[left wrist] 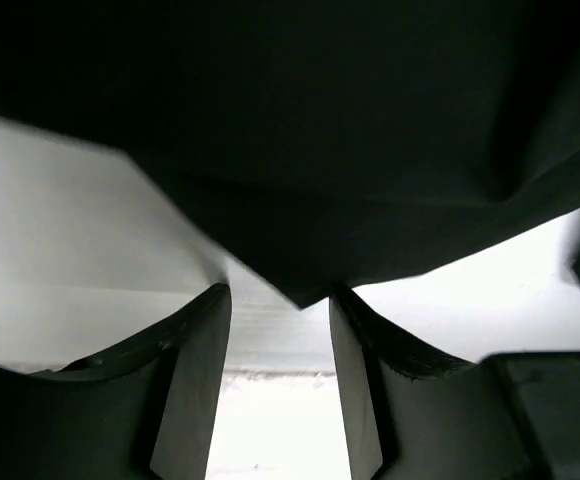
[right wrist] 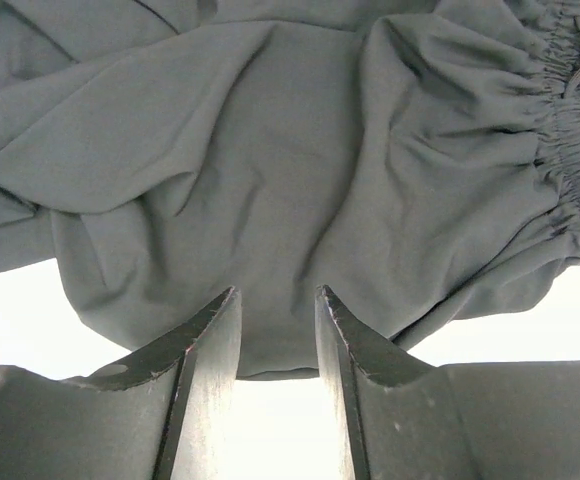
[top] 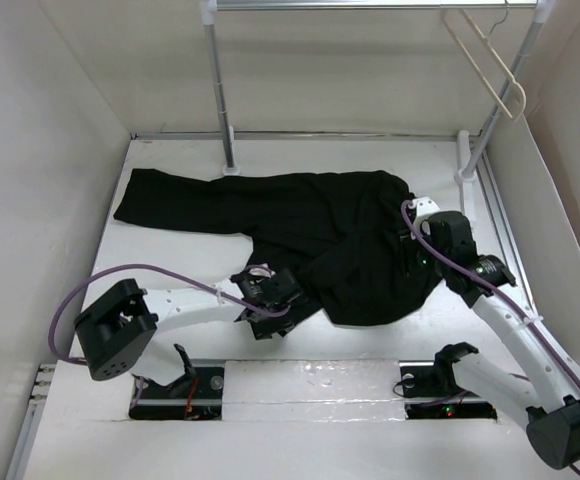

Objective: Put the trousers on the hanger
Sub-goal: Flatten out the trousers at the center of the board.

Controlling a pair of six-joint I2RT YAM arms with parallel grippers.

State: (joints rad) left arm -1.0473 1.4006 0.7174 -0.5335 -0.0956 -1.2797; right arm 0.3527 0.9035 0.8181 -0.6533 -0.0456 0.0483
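The trousers lie crumpled on the worktop. The hanger hangs well apart, above their far right end. Both tools are released: the left tool at their near edge, the right tool over their waistband, cloth between its fingers.

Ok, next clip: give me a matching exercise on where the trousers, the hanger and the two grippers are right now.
Things:
1. trousers
2. hanger
3. left gripper
4. right gripper

Places and states:
a. hooked on the rack rail, far right
b. open, at the end with the elastic waistband
c. spread out on the table
d. open, at the near edge of the cloth, a pointed corner at its tips

Pairs: 1-c, 2-a, 3-d, 4-b
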